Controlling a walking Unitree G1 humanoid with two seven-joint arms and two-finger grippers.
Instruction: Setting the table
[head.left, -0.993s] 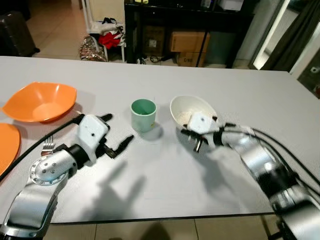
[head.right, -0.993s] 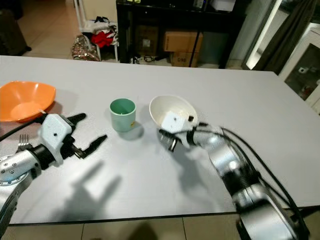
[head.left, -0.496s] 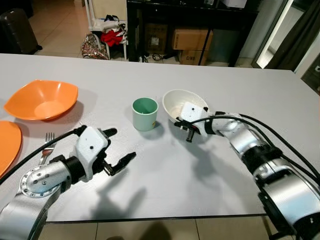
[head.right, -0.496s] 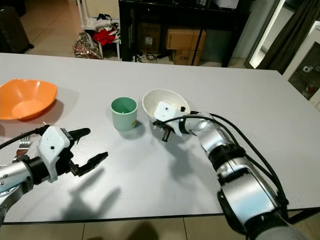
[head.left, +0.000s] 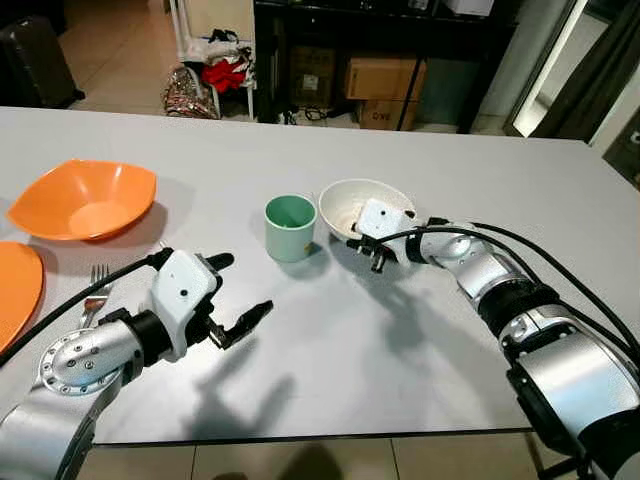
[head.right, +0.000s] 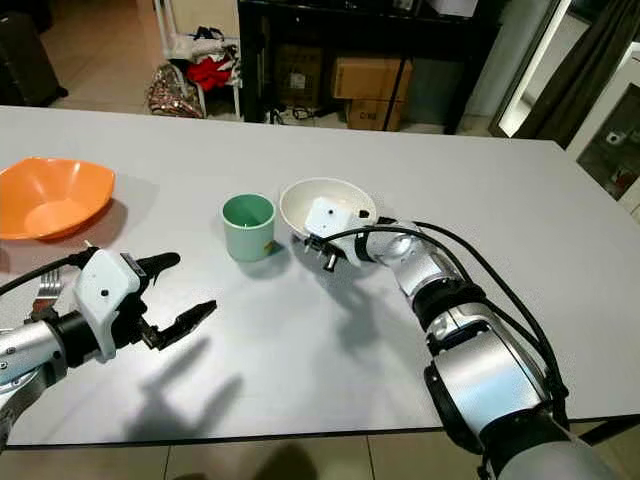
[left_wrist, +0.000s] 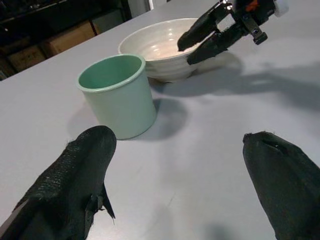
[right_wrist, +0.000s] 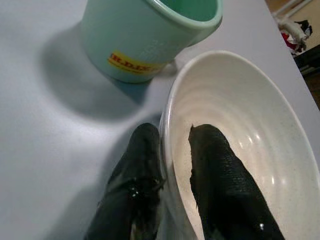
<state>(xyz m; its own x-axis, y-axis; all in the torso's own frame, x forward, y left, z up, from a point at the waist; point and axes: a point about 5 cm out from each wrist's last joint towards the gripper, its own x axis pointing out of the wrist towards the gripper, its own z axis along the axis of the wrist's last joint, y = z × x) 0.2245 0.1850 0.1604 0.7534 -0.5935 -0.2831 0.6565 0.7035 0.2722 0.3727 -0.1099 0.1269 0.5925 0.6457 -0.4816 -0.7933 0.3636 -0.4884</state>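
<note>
The right gripper (right_wrist: 172, 165) pinches the near rim of the single white bowl (head.left: 365, 205), one black finger inside the wall and one outside, on the side facing the green cup (head.left: 290, 227). That cup, the only one, stands just beside the bowl, close but apart, and carries a yellow label with red lettering too blurred to read. The left gripper (head.left: 232, 298) hovers nearer the robot than the cup, its fingers spread wide with nothing between them. Farther from the cup on that side sit one orange bowl (head.left: 82, 200), one orange plate (head.left: 15, 290) cut off by the picture's edge, and one fork (head.left: 95, 290) lying between the plate and the left arm. The grey table (head.left: 330, 360) is bare from the cup to its near edge, and bare again beyond the white bowl toward the far edge. Past that far edge stand cardboard boxes (head.left: 375, 85) under a dark shelf.
</note>
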